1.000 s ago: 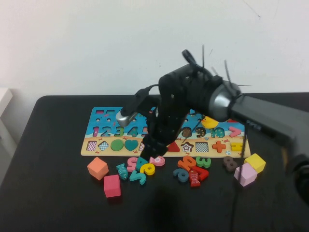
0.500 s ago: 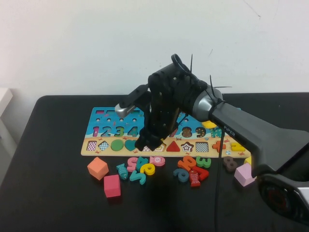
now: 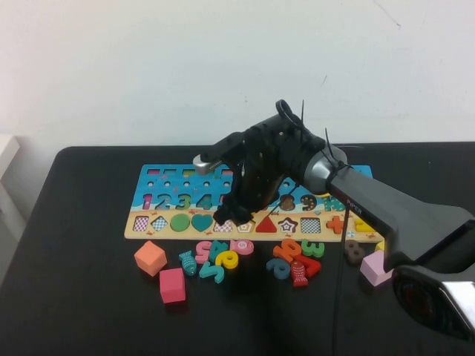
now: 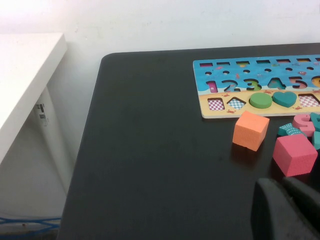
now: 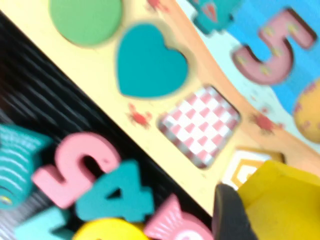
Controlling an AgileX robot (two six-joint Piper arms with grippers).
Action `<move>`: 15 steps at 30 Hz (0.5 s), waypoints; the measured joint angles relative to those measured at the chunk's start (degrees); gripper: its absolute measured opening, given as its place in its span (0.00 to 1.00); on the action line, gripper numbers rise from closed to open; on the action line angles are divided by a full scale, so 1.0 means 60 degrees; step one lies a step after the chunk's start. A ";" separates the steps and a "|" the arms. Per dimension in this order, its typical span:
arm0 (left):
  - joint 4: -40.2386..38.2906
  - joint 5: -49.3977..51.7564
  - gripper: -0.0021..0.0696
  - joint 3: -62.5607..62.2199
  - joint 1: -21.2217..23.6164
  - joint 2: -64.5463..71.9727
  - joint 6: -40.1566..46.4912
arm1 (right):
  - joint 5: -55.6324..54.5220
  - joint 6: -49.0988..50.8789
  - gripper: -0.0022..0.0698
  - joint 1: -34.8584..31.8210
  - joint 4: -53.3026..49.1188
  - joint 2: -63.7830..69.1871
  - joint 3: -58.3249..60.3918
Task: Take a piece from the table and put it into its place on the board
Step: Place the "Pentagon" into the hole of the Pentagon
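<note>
The right gripper (image 3: 225,217) hangs low over the tan row of shape slots on the long wooden puzzle board with the blue beach print (image 3: 159,185), which lies toward the far edge of the large black tabletop (image 3: 82,297). In the right wrist view its jaws are closed on the small flat yellow pentagon block (image 5: 282,202), one dark fingertip (image 5: 229,214) pressed against the block's side. The block sits just over the near edge of the board, beside a checkered slot (image 5: 200,126) and a teal heart piece (image 5: 149,61) already seated in the row.

Loose coloured number pieces (image 3: 219,256) are scattered on the table just in front of the board's near edge, with an orange foam cube (image 3: 151,258) and a pink foam cube (image 3: 172,285) toward the table's left side.

The left gripper (image 4: 287,210) sits near the pink cube, high over the table; whether its jaws are open cannot be told.
</note>
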 joint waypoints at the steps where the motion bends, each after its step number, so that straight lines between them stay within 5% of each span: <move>1: 0.0000 0.0000 0.03 0.0000 0.0000 0.0000 0.0000 | -0.0067 0.0000 0.54 0.0000 0.0053 0.0006 0.0000; 15: 0.0000 0.0000 0.03 0.0000 0.0000 0.0000 0.0000 | -0.0278 -0.0018 0.54 0.0000 0.0314 0.0401 0.0000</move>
